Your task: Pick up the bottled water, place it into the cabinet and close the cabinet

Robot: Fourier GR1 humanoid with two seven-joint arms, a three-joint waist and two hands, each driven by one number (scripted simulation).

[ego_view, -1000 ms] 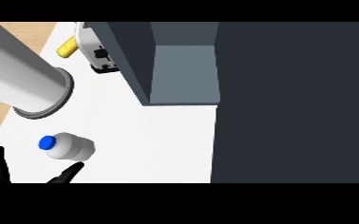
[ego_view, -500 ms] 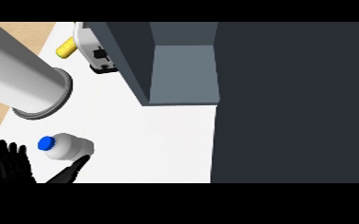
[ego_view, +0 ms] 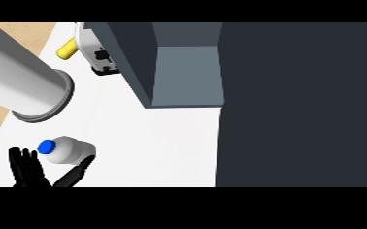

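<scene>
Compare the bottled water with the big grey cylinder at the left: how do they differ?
The bottled water is small and white with a blue cap; the grey cylinder is far larger and grey, with a flared rim. The bottle stands by a black robot hand near the view's lower edge, while the cylinder runs off the view's left edge. Both are round-bodied and show over the white counter.

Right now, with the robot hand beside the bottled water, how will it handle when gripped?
The bottled water looks rigid and smooth, so possibly slippery. Its round body seems tilted, so a nudge could tip or roll it. The robot hand brackets it with fingers spread.
</scene>
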